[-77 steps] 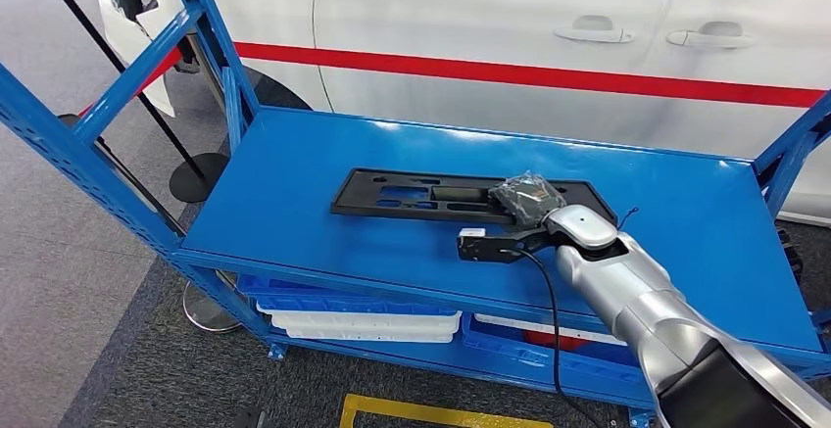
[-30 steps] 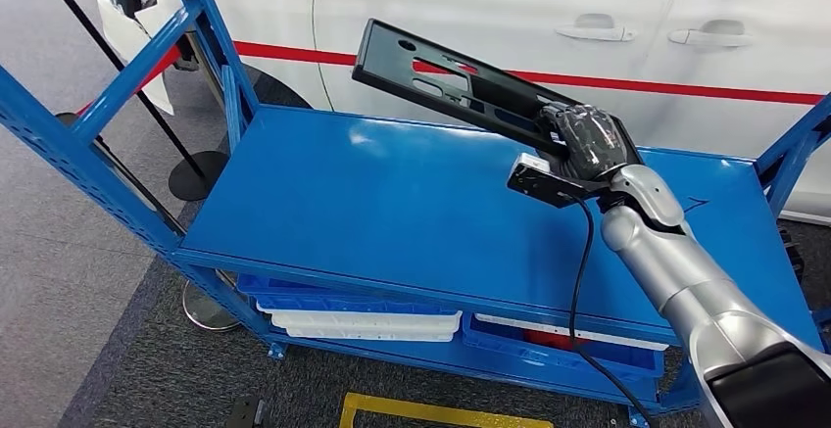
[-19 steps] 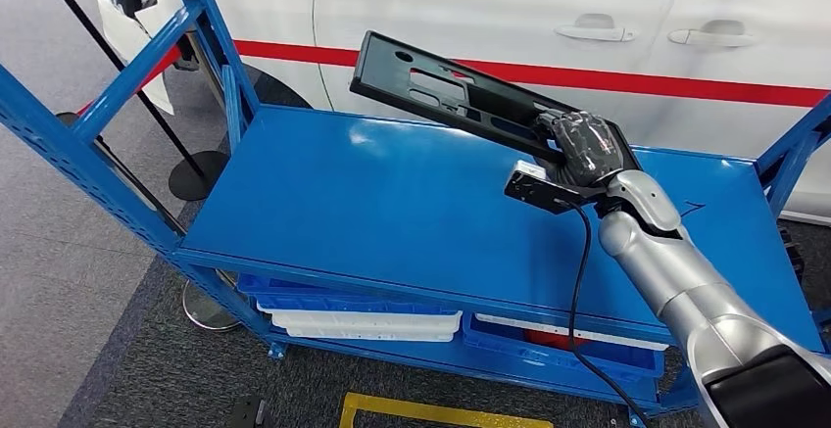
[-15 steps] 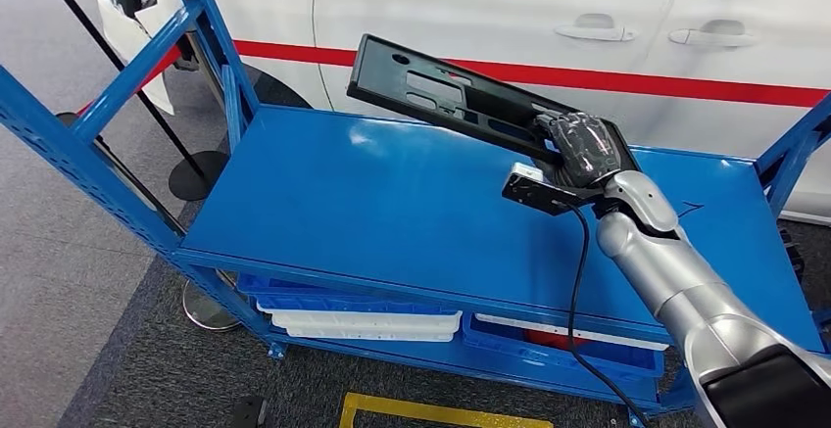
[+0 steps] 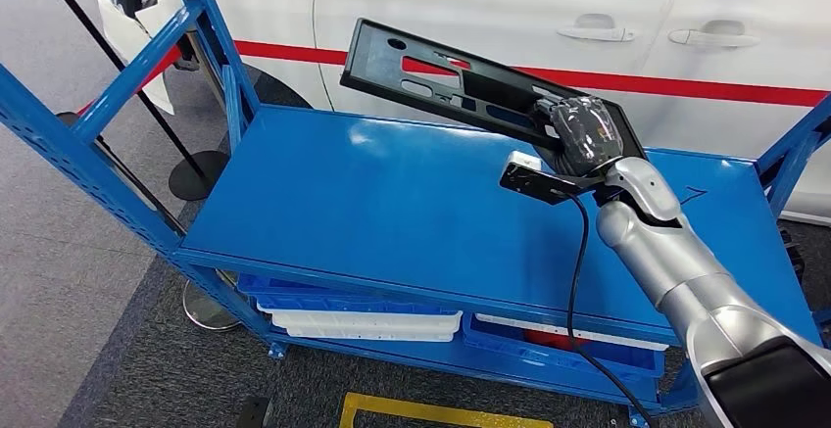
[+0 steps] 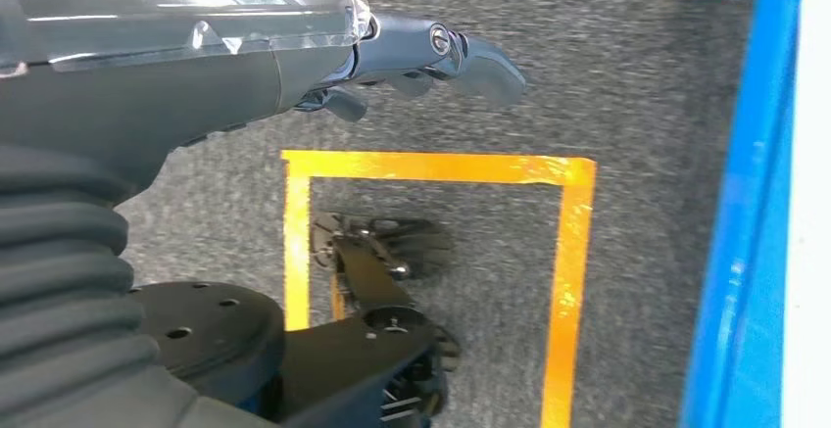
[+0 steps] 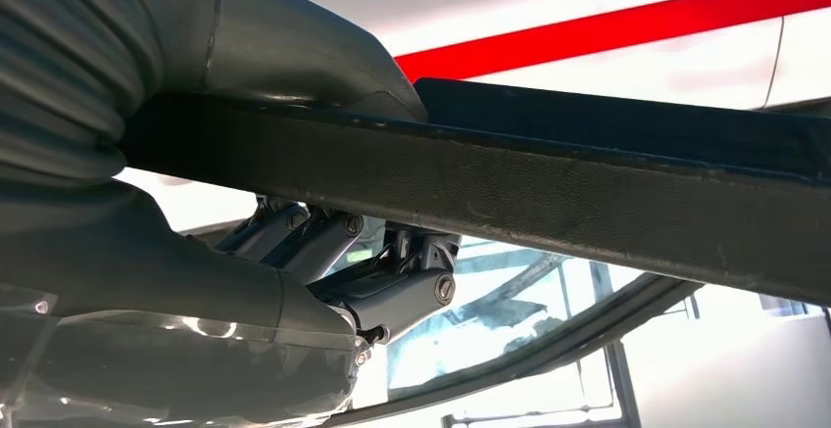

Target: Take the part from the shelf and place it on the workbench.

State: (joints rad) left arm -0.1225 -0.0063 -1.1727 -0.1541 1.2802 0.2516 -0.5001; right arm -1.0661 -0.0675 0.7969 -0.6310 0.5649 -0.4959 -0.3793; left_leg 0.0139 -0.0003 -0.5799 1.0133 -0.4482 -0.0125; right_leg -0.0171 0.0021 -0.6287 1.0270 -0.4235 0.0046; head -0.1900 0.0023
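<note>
The part (image 5: 441,80) is a long flat black plate with cut-outs. It hangs tilted above the blue shelf top (image 5: 392,203), its far end raised toward the car. My right hand (image 5: 585,134) grips its near end, well clear of the shelf surface. In the right wrist view the part (image 7: 588,183) runs across as a dark bar, with the thumb (image 7: 294,46) on one face and the fingers (image 7: 392,281) on the other. My left hand (image 6: 431,46) hangs beside my body over the floor, fingers loosely extended and holding nothing.
A white car (image 5: 549,17) with a red stripe stands close behind the shelf. Blue uprights (image 5: 211,26) rise at the left and at the right (image 5: 794,144). White and blue bins (image 5: 363,320) sit on the lower level. Yellow tape (image 6: 431,168) marks the grey carpet.
The part lay flat on the shelf top under my right hand; it has since been lifted and tilted. Over the last half second it rose slightly and shifted left.
</note>
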